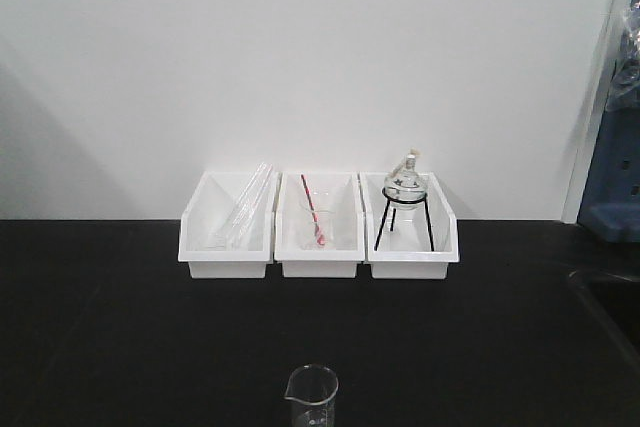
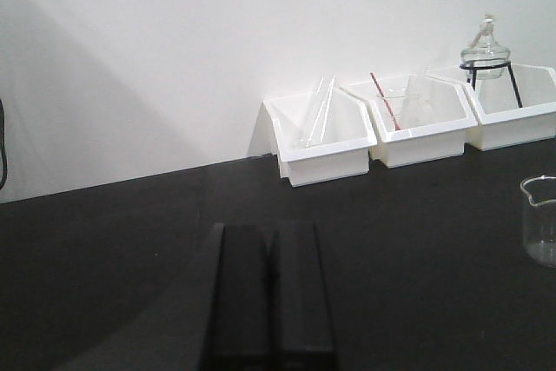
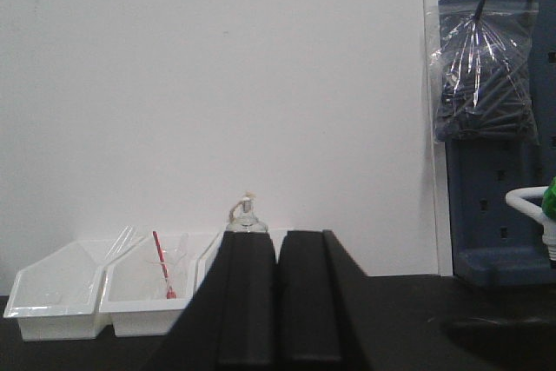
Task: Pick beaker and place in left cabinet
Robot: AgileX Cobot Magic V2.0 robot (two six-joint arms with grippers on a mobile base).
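Beaker (image 1: 312,395) first: the small clear glass one with the pour spout stands upright on the black table (image 1: 120,327), at its near edge and roughly centred in the front view. It is well apart from the three white bins (image 1: 319,237) lined up against the wall. In the left wrist view it shows at the right edge (image 2: 540,219), off to the side of the arm and not in line with it.

Neither arm has it. The left fingers (image 2: 241,293) are pressed together with only a thin seam between them and hold nothing. The right fingers (image 3: 250,301) are likewise closed and empty, pointing toward the wall and the bins.

As for progress, I judge the task not yet begun: the beaker sits free on the table with nothing touching it. What remains is everything, namely opening the fingers, reaching, gripping, lifting, and carrying it over. The left cabinet shows in none of these views, so I cannot tell how its shelves stand.
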